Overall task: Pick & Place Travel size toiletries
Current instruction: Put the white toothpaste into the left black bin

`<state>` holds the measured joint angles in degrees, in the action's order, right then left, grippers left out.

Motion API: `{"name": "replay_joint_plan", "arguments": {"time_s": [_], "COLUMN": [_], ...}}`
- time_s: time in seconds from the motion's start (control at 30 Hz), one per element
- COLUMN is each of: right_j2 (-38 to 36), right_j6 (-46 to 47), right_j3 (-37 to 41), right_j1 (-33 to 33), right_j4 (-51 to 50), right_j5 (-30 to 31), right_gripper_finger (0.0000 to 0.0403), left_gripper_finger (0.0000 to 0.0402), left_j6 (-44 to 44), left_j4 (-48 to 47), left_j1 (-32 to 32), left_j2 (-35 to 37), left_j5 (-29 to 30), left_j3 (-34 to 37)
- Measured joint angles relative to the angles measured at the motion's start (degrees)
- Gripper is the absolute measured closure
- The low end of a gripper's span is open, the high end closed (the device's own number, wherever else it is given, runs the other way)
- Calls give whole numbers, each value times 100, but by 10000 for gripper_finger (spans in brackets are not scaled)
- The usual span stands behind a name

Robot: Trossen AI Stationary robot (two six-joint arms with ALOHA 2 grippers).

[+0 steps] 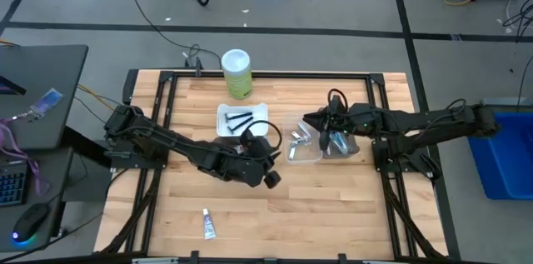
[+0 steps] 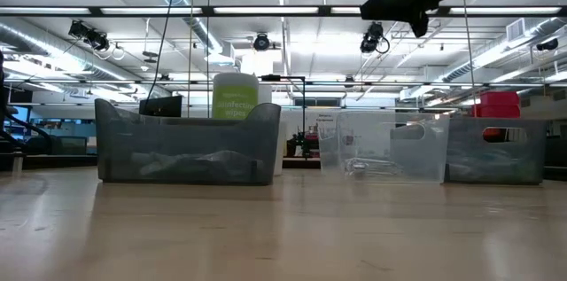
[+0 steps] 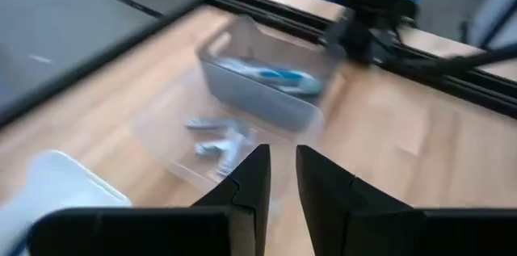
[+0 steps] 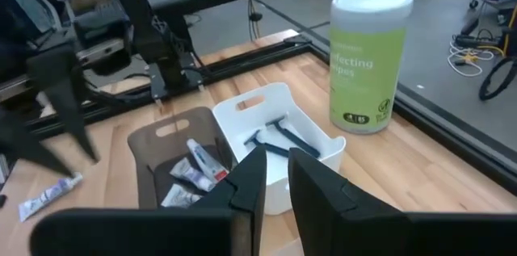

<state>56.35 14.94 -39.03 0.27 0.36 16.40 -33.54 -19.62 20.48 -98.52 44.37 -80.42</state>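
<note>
Probably the lone toothpaste tube (image 1: 209, 225) is light and soft, best pinched mid-body, while the left gripper (image 3: 280, 177) and the right gripper (image 4: 275, 177) each show a narrow gap and hold nothing.

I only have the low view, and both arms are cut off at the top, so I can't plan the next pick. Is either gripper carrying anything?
Observer: No. The left gripper and the right gripper each show fingers slightly apart with nothing between them.
Operator: Is anything lying loose on the table?
Observer: One toothpaste tube lies alone on the bare wood, apart from all the trays, on the left arm's side.
Operator: What is in the white tray?
Observer: The white tray holds dark razors.
</note>
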Motion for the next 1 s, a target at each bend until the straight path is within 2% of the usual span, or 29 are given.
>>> {"name": "replay_joint_plan", "arguments": {"time_s": [0.13, 0.27, 0.37, 0.5, 0.6, 0.7, 0.8, 1.0], "right_j2": [91, 160, 184, 184, 184, 184, 184, 184], "right_j6": [-29, -87, -87, -87, -87, -87, -87, -104], "right_j3": [0, 0, 0, 0, 0, 0, 0, 0], "right_j1": [0, 0, 0, 0, 0, 0, 0, 0], "right_j4": [14, 11, 22, 28, 14, 0, -11, -13], "right_j5": [0, 0, -2, -2, -2, -2, -2, -3], "right_gripper_finger": [339, 337, 338, 338, 337, 339, 337, 338], "left_gripper_finger": [331, 331, 331, 331, 331, 326, 308, 244], "left_j6": [-296, -1054, -1738, -2683, -3473, -4242, -4832, -6279], "left_j4": [-31, -413, -1020, -2076, -2840, -3473, -3679, -3569], "left_j1": [99, 165, 208, 316, 403, 529, 676, 1023], "left_j2": [0, 0, 0, 0, 0, 0, 0, 0], "left_j5": [-504, -1654, -2550, -3380, -3897, -4122, -4178, -5178], "left_j3": [0, 0, 0, 0, 0, 0, 116, 664]}}
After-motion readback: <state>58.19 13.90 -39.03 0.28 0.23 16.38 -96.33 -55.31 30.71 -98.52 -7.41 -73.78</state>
